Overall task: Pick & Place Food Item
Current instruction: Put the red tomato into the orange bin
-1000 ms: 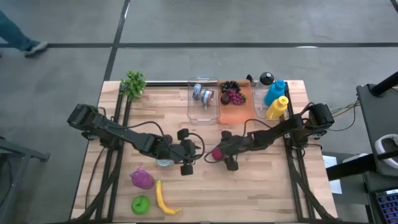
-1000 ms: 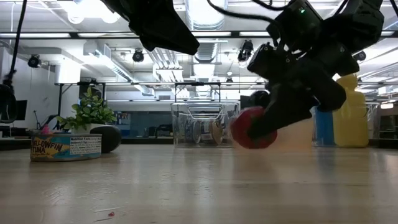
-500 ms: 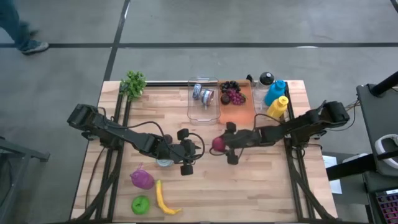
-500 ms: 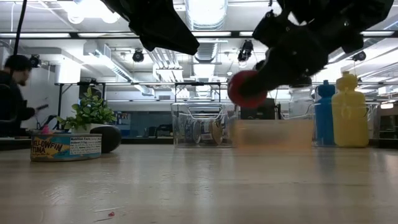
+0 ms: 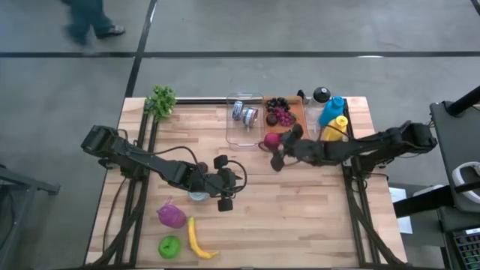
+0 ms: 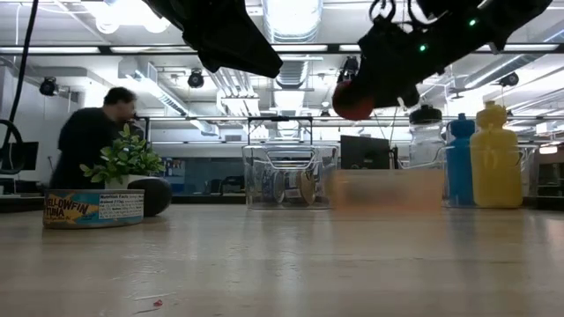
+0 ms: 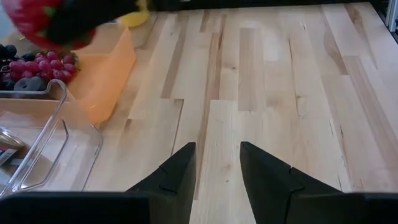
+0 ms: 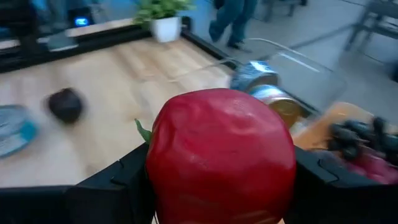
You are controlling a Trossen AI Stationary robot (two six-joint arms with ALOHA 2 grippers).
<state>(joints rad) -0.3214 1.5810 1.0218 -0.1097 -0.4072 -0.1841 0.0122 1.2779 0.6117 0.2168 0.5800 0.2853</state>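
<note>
High view: red fruit point(image 5: 271, 139) now airborne at the orange tray's point(image 5: 283, 136) front edge, pinched in the right pincer point(image 5: 274, 144); a second ago it was mid-counter point(image 5: 315, 210). Drop looks next. Left pincer point(image 5: 227, 182) idle, part spread, near the tuna can point(image 5: 198, 195).

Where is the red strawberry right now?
The red strawberry is up in the air, held in the right gripper. In the high view it is at the near edge of the orange tray, beside the clear bin.
</note>
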